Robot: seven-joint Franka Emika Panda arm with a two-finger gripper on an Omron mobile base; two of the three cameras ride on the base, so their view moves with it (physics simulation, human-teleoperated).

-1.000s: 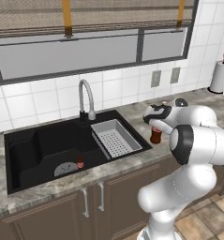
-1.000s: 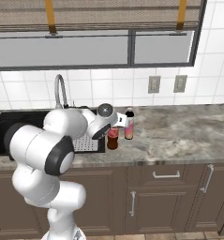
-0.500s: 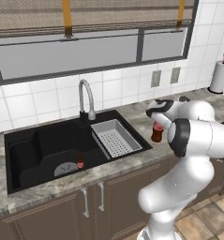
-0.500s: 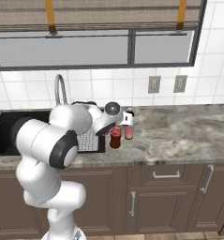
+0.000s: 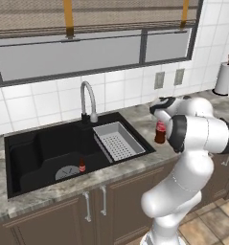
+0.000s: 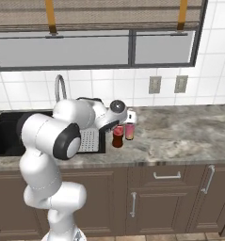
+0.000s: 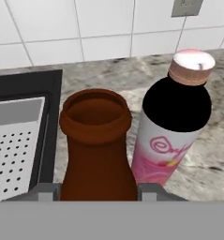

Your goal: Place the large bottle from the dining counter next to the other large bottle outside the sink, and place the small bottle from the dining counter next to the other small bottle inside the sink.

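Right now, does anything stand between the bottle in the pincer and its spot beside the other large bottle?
Nothing visible does. The brown bottle, held in the pincer, is upright close beside the pink-labelled bottle over the counter, outside the sink.

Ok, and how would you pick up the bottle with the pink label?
Take the pink-labelled bottle from above, probably at the narrow part just under its cap. It stands upright on the counter, so the top is free. The brown bottle stands close on one side, so the jaws should close on the two sides away from it.
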